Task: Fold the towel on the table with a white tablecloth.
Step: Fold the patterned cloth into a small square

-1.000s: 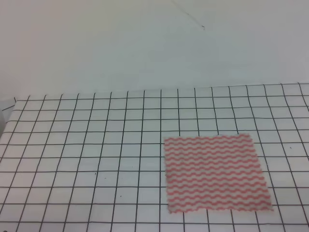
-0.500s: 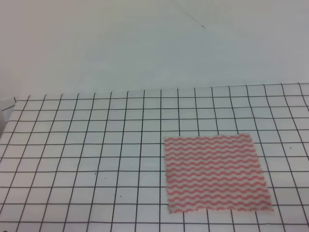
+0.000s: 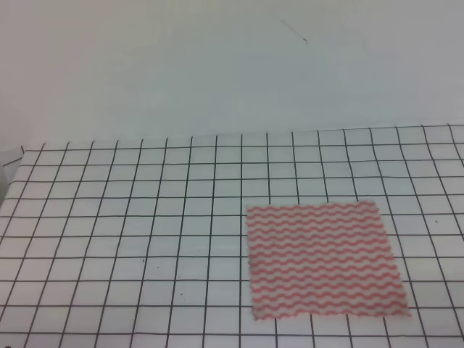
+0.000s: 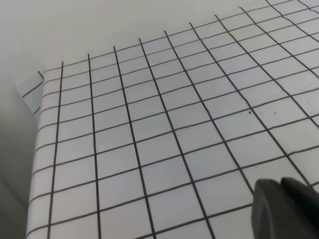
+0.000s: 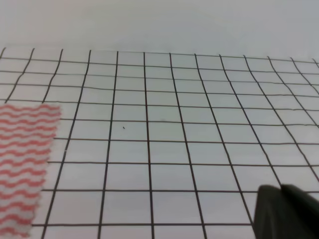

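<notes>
The towel [image 3: 323,260], pink and white with wavy stripes, lies flat and unfolded on the right half of the table, over the white grid tablecloth [image 3: 130,217]. Its right edge also shows at the left of the right wrist view as the towel [image 5: 22,164]. No arm or gripper appears in the exterior high view. Only a dark corner of my left gripper [image 4: 286,209] shows at the bottom right of the left wrist view, above bare tablecloth. A like dark corner of my right gripper [image 5: 286,211] hangs well to the right of the towel. How the jaws stand is hidden.
The table's back edge [image 3: 232,135] meets a plain pale wall. Its left edge [image 4: 37,129] drops off in the left wrist view, with a folded corner of cloth there. A small dark speck [image 5: 123,127] marks the cloth.
</notes>
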Motion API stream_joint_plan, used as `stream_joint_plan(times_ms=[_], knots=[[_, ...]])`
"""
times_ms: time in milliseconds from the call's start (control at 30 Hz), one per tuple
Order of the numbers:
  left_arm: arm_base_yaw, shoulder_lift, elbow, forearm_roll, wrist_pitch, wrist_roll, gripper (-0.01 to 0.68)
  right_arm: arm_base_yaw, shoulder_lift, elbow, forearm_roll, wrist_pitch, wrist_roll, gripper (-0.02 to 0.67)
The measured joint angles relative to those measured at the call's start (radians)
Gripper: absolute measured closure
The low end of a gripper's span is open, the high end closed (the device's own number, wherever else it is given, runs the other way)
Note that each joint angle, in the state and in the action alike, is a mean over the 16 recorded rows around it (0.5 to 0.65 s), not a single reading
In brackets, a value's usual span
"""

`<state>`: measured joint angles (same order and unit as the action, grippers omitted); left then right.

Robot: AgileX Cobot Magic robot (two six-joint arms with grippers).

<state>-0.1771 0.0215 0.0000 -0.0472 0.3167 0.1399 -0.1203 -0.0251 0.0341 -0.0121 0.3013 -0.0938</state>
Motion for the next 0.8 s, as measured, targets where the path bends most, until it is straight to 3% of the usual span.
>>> stream_joint_plan(times_ms=[800], knots=[[0.0,0.0,0.0,-0.161,-0.007,0.0,0.675,0.0,0.0,0.0,0.088,0.011,0.004,0.652]])
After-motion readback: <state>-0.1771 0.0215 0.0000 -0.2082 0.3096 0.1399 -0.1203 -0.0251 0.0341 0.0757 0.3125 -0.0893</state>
